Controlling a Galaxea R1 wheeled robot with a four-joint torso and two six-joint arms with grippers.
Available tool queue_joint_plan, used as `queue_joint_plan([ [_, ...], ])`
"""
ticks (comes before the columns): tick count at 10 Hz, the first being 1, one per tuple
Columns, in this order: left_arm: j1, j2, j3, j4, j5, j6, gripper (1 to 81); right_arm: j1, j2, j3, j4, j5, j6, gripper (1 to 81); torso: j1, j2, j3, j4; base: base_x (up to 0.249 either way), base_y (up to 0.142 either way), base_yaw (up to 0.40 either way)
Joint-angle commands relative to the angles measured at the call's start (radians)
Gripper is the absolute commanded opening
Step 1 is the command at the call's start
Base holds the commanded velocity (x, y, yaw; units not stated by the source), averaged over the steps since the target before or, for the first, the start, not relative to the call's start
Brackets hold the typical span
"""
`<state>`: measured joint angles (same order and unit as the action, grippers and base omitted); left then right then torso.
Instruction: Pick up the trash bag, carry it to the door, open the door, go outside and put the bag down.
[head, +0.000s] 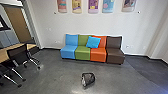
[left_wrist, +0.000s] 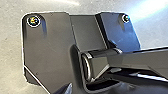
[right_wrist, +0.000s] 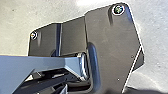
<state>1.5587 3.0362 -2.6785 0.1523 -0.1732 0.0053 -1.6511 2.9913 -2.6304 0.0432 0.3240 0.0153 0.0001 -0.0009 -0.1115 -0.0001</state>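
The trash bag sits on the grey floor at the near middle of the room, in front of the row of seats and well apart from them. The chair and the table are off to the left. The bag is a small dark bundle with a paler patch on its left side, resting on the floor with nothing holding it up.

It looks thin-skinned and soft, so I expect it to be light, rather slippery, and quick to sag once lifted. The best hold is probably a gathered fold of plastic at the top, ideally the neck (I cannot make out where that is, or whether it is tied). Pinching one thin layer could tear it, and squeezing the full side could push the bag away. A slow, straight lift should limit the swing.

I cannot tell how far open the left gripper or the right gripper is; neither has hold of the bag.
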Motion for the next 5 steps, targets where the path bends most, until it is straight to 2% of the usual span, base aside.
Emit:
queue_joint_plan([
  [1, -0.032, 0.003, 0.003, 0.0, 0.052, 0.004, 81.1, 0.024, 0.002, 0.003, -0.005, -0.051, -0.002, 81.1, 0.0, 0.0, 0.0, 0.0, 0.203, 0.0, 0.0],
  [5, -0.032, 0.001, 0.002, 0.001, 0.052, 0.004, 81.1, 0.024, 0.002, 0.003, -0.005, -0.051, -0.002, 81.1, 0.001, 0.001, 0.0, 0.0, 0.203, 0.0, 0.0],
])
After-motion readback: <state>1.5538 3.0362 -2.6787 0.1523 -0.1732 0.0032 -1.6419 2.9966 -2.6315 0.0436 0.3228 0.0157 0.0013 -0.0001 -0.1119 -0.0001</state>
